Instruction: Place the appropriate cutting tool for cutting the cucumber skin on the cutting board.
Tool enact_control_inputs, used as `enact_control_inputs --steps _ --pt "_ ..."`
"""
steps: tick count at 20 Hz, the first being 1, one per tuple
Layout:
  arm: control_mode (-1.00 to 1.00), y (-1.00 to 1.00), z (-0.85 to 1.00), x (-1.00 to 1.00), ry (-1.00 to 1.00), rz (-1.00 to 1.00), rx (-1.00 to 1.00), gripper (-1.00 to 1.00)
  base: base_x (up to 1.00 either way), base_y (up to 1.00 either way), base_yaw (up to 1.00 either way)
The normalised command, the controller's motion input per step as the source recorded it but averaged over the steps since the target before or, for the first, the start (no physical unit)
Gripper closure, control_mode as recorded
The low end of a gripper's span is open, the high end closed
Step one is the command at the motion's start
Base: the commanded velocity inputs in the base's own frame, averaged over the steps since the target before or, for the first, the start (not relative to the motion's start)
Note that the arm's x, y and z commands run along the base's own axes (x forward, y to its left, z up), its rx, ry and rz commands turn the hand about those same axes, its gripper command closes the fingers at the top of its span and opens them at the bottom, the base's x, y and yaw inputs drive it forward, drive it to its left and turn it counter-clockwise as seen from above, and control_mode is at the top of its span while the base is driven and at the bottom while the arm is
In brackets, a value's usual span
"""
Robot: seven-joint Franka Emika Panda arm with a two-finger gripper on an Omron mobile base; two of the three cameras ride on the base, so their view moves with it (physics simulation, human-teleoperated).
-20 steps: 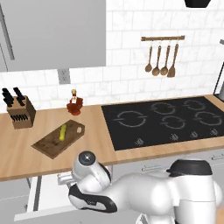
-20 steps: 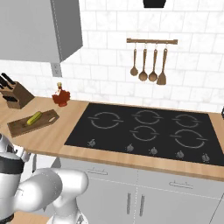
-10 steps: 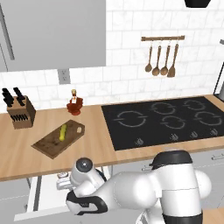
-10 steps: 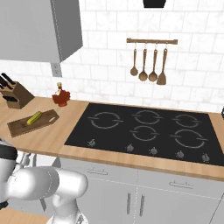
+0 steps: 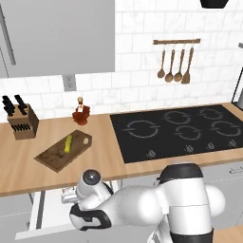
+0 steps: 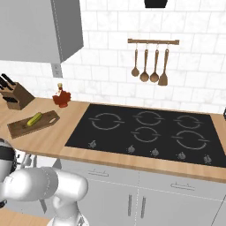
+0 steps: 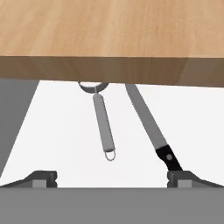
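Peeler (image 7: 103, 124) beside knife (image 7: 151, 124) in drawer (image 7: 65, 131), no readable writing

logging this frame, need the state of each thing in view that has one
drawer: open, peeler and knife inside
peeler: lying flat in drawer, head under counter edge, not gripped
knife: lying flat beside peeler, apart from it
end effector: open, above drawer, holding nothing
cucumber: lying on board
board: flat on counter, no tool on it
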Motion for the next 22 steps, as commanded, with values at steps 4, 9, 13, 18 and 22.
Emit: enact_control_inputs --steps 4,9,13,18,22 --pt "-1.00 0.29 -0.04 0.45 0.00 0.00 0.00 -1.00 0.00 0.00 0.00" --pt "-1.00 0.21 -0.03 0.22 0.00 0.00 0.00 -1.00 0.00 0.00 0.00" --pt "-1.00 0.00 -0.01 0.00 0.00 0.00 0.00 -1.00 0.00 0.00 0.00" --pt "-1.00 0.00 -0.12 0.00 0.00 0.00 0.00 -1.00 0.00 0.00 0.00" --pt "-1.00 0.03 -0.27 0.00 0.00 0.00 0.00 -1.00 0.00 0.00 0.00"
